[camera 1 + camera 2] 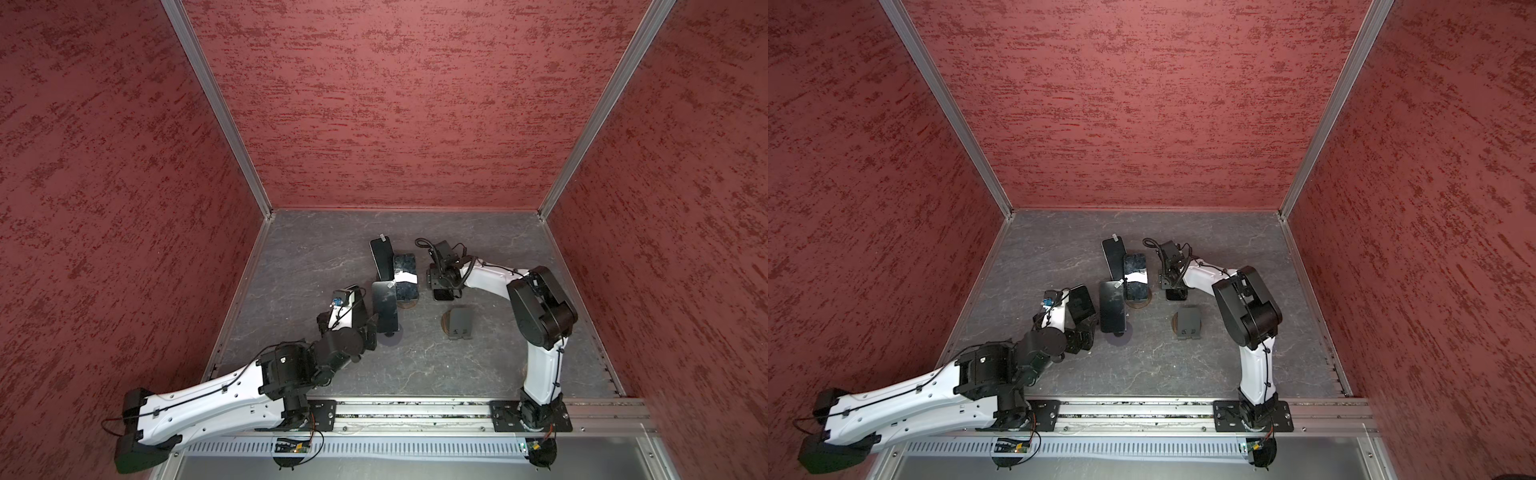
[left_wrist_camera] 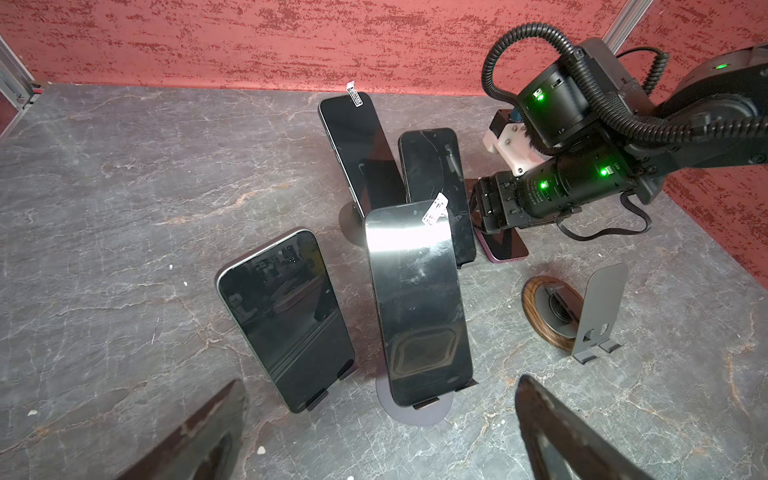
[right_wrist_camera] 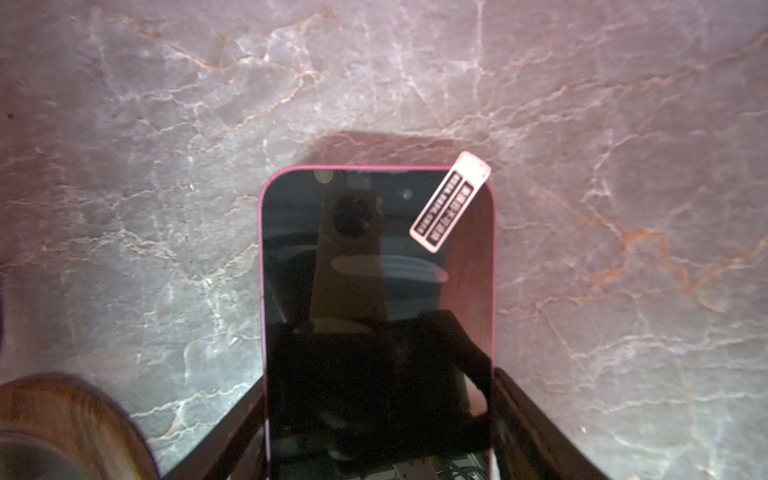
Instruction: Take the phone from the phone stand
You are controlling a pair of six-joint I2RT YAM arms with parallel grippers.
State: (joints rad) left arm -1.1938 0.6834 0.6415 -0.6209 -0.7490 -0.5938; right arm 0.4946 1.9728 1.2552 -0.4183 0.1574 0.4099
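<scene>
White arm shells (image 1: 208,399), black joints (image 1: 540,307), coiled cable (image 2: 528,30)

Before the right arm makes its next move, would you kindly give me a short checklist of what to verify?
1. Pink-edged phone off its stand, lying on the grey marble table: ok.
2. Grey metal phone stand with the round wooden base, empty: ok.
3. Right gripper clear of the phone's edges: cannot tell; its fingers flank both long edges closely.
4. Left gripper open and empty: ok.
5. Nearest black phone on a stand apart from the right gripper: ok, though close.
</scene>
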